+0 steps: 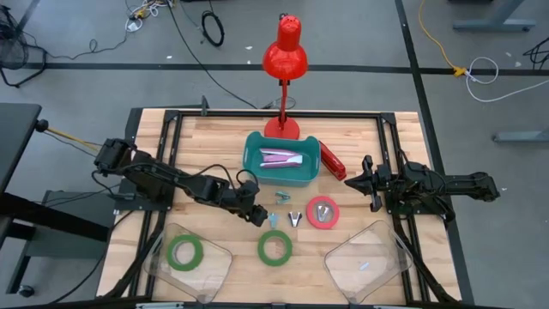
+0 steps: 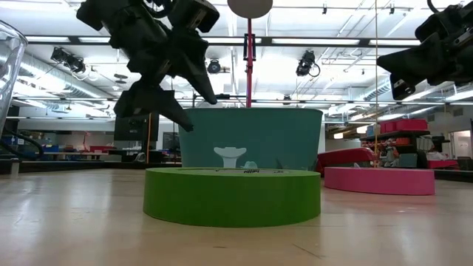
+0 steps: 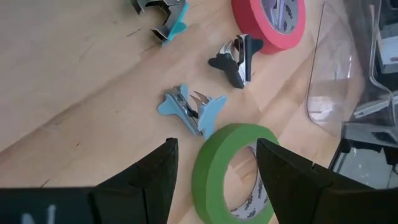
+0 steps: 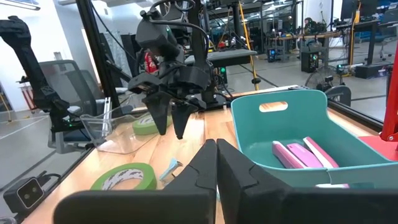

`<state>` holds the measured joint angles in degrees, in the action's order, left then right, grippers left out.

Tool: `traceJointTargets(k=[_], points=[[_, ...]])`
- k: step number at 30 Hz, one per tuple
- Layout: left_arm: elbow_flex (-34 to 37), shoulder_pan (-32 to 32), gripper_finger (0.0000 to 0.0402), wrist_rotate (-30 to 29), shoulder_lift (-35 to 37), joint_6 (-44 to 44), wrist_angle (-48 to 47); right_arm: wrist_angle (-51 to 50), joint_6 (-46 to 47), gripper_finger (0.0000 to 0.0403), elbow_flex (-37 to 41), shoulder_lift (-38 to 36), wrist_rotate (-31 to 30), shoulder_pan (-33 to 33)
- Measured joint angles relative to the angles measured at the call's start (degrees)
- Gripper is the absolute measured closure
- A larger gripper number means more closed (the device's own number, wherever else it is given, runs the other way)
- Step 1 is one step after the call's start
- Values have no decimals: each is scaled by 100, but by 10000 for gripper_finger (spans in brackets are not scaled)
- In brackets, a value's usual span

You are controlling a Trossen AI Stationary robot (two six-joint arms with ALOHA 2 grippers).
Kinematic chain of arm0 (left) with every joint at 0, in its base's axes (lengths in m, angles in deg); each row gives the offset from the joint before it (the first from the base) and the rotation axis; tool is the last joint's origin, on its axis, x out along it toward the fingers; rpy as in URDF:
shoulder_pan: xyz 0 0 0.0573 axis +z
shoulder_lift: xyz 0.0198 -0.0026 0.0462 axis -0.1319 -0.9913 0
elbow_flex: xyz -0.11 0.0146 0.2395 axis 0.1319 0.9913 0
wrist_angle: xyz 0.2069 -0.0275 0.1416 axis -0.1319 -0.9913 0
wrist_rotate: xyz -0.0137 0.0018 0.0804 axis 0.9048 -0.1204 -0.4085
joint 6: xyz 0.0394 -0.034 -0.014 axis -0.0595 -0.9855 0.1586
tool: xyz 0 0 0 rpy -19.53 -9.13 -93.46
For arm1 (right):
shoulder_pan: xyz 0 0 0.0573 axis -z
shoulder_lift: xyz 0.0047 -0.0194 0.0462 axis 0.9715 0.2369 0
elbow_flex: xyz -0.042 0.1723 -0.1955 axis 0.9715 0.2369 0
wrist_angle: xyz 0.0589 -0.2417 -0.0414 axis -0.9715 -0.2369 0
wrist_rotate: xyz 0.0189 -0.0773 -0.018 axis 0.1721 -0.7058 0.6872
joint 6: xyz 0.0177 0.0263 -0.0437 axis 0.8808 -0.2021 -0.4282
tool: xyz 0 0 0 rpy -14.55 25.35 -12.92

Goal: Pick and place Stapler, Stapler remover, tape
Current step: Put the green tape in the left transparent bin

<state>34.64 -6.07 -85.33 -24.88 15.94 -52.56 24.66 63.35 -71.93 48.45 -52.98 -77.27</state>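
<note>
Left gripper (image 1: 255, 212) released, empty, hovering above worktop (image 1: 214, 146); green tape (image 1: 274, 247) just beside, lying flat, light blue staple remover probably next. Right gripper (image 1: 364, 182) clenched, empty, farther off.

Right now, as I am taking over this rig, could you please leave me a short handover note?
Left gripper: open, empty, near the light blue staple remover.
Right gripper: shut, empty, waiting at the table's right side.
Things: second green roll lies in the left clear container; red-pink roll, two blue staple removers and a dark one lie on the table; red stapler sits beside the teal bin.
Done: possibly one green roll.
Left: everything else.
</note>
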Motion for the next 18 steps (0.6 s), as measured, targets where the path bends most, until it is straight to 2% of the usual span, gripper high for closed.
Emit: traceJointTargets(k=[14,18], points=[[-7,-7,181,74,-392,-271,488,24,-1,396,1,13,0,0],[-1,-39,181,265,-450,-191,590,22,-1,396,-1,15,2,0]])
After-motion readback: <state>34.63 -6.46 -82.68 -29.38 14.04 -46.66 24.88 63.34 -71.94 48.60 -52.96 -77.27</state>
